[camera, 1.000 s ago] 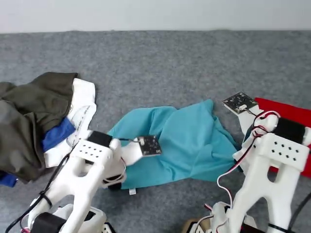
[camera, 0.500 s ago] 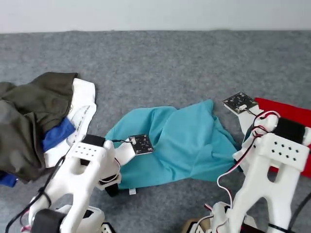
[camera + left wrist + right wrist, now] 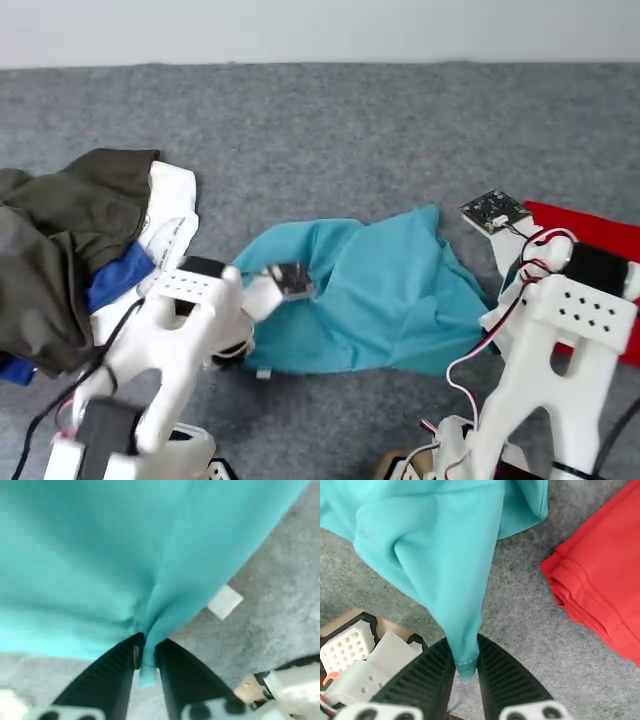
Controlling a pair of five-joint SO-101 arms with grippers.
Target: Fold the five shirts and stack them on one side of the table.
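Observation:
A teal shirt (image 3: 375, 290) lies crumpled at the table's middle. My left gripper (image 3: 145, 655) is shut on a pinched fold of the teal shirt (image 3: 100, 565) near its front left edge, where a white tag (image 3: 225, 601) hangs. My right gripper (image 3: 466, 667) is shut on the hem of the teal shirt (image 3: 440, 545) at its front right corner. A folded red shirt (image 3: 590, 235) lies at the right edge, beside the right arm, and the red shirt (image 3: 600, 585) sits apart from the teal one. A heap of olive, white and blue shirts (image 3: 70, 240) lies at the left.
The grey carpet-like table top (image 3: 330, 140) stretches bare behind the teal shirt up to a pale wall. Both white arm bodies (image 3: 170, 350) stand along the front edge. A brown base plate (image 3: 350, 625) shows under the right arm.
The left arm has pulled back and lifted, dragging the teal shirt's front left edge with it, so that edge has bunched up. The right arm has kept still.

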